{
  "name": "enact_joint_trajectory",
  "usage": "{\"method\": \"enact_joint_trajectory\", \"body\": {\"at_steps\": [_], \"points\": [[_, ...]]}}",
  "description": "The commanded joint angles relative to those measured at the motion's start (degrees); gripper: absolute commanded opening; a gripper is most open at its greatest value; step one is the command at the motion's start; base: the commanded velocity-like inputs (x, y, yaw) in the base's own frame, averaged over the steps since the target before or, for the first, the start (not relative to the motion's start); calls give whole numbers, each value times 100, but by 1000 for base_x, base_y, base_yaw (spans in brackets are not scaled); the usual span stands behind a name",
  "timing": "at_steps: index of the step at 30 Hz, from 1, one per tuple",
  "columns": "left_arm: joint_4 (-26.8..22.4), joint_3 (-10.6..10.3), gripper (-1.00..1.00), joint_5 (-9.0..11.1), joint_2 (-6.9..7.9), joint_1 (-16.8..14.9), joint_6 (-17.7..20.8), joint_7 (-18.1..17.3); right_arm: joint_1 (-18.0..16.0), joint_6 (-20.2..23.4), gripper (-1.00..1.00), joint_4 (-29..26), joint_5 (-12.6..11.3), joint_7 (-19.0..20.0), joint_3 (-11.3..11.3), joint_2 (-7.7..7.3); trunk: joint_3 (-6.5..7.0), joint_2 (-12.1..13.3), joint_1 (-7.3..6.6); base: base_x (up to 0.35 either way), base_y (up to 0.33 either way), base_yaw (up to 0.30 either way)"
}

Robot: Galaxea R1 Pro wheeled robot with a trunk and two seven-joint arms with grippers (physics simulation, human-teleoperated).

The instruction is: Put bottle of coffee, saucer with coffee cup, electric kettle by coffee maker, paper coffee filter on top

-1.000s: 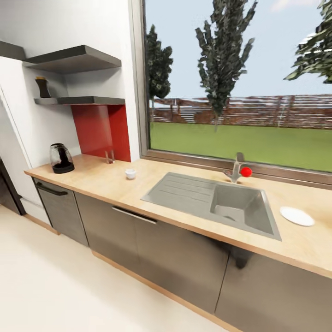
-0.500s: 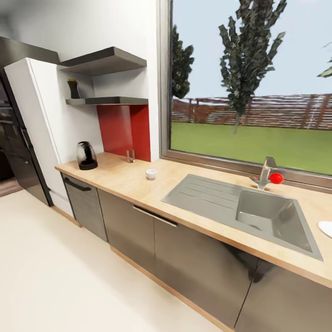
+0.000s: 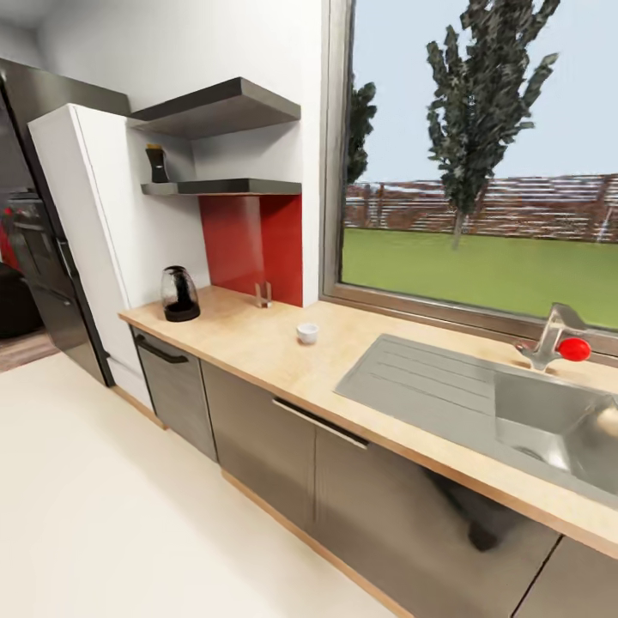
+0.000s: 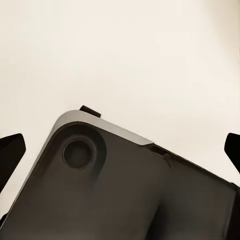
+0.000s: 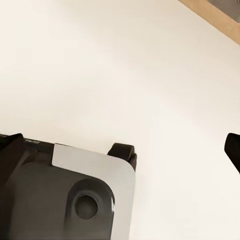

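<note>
Above floor [image 4: 120,50]: left end effector [image 4: 120,145] spread, empty.

The worktop [image 3: 257,343] is open between the electric kettle [image 3: 179,294] at far left and the coffee cup [image 3: 307,333].

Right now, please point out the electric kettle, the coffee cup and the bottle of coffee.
electric kettle [image 3: 179,293], head view, on its glass body.
coffee cup [image 3: 307,333], head view, on its white side.
bottle of coffee [image 3: 157,166], head view, on its dark body.
</note>
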Motion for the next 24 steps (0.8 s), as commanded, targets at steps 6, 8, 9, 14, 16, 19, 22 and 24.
{"method": "enact_joint_trajectory", "body": {"at_steps": [6, 8, 9, 14, 16, 19, 22, 24], "points": [[-8, 13, 100, 26, -3, 2, -3, 0, -3, -25, 100, 0, 68, -12, -43, 0, -5, -4, 4, 255, 217, 250], [-8, 12, 100, 26, -3, 2, -3, 0, -3, -25, 100, 0, 69, -184, -38, 13, -5, -4, 4, 242, 229, 268], [-8, 11, 100, 26, -3, 2, -3, 0, -3, -25, 100, 0, 69, -245, -39, 27, -5, -4, 4, 238, 232, 270], [-8, 12, 100, 26, -3, 2, -3, 0, -3, -25, 100, 1, 70, -581, -43, 102, -5, -4, 4, 228, 238, 272], [-8, 14, 100, 26, -3, 2, -3, 0, -3, -22, 100, 8, 71, -632, -38, 115, -5, -4, 4, 219, 244, 274], [-8, 14, 100, 26, -3, 2, -3, 0, -3, -20, 100, 96, 75, -652, -39, 150, -5, -4, 4, 217, 246, 274], [-8, 15, 100, 26, -3, 2, -3, 0, -3, -23, 100, 276, 77, -664, -36, 171, -5, -4, 4, 216, 246, 274], [-8, 15, 100, 26, -3, 2, -3, 0, -3, -24, 100, 332, 78, -668, -36, 176, -5, -4, 4, 216, 247, 274]]}}
